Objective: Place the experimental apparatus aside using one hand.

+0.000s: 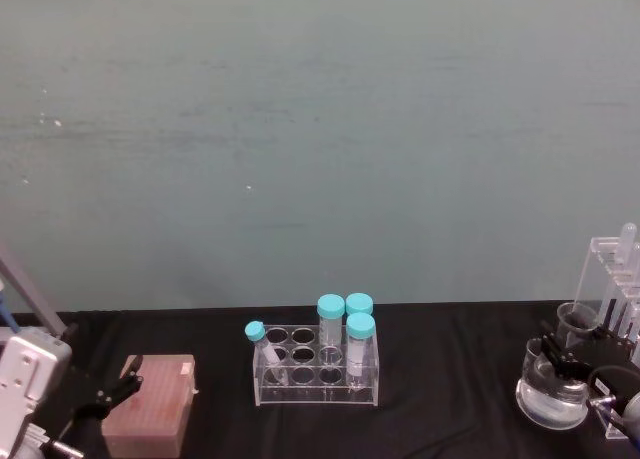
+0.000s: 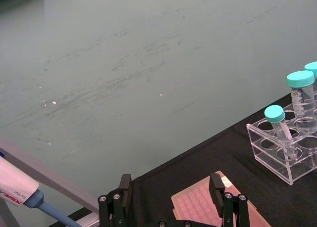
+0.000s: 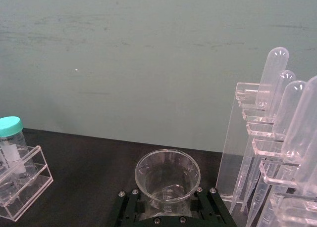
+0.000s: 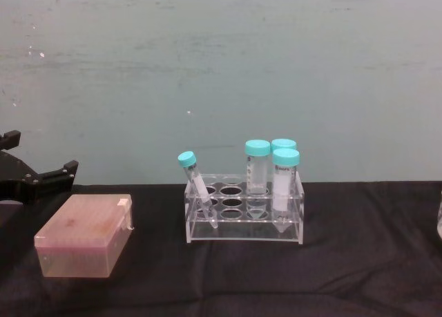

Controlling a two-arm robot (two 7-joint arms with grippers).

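Right gripper (image 1: 556, 357) sits low at the right edge of the head view, black fingers wrapped around the neck of the conical flask (image 1: 550, 391), pinching it from both sides. From the right wrist view the flask's round mouth (image 3: 168, 176) sits squarely between the two fingers (image 3: 130, 203), a little clear liquid pooled inside. The flask stands on the black table (image 1: 450, 419), close to that view's bottom right corner.

Crowded over there. The tall acrylic stand (image 1: 612, 279) rises beside the flask against the right frame edge. In the right wrist view the stand (image 3: 237, 153) fills the right side, its long clear tubes (image 3: 271, 73) leaning near the flask's rim. Tight on that side.

Open black cloth stretches to the left of the flask, running to the clear tube rack (image 1: 316, 369) at bottom centre. The rack carries four teal-capped tubes (image 1: 360, 344), one small one tilted at its left end.

Left gripper (image 4: 27, 175) hangs at the left edge of the chest view, fingers spread wide, above and just left of the pink tip box (image 4: 84, 235). In the left wrist view both fingers (image 2: 125, 187) frame the box (image 2: 198, 207) with a clear gap between them. A pipette (image 2: 20, 192) pokes in at lower left.
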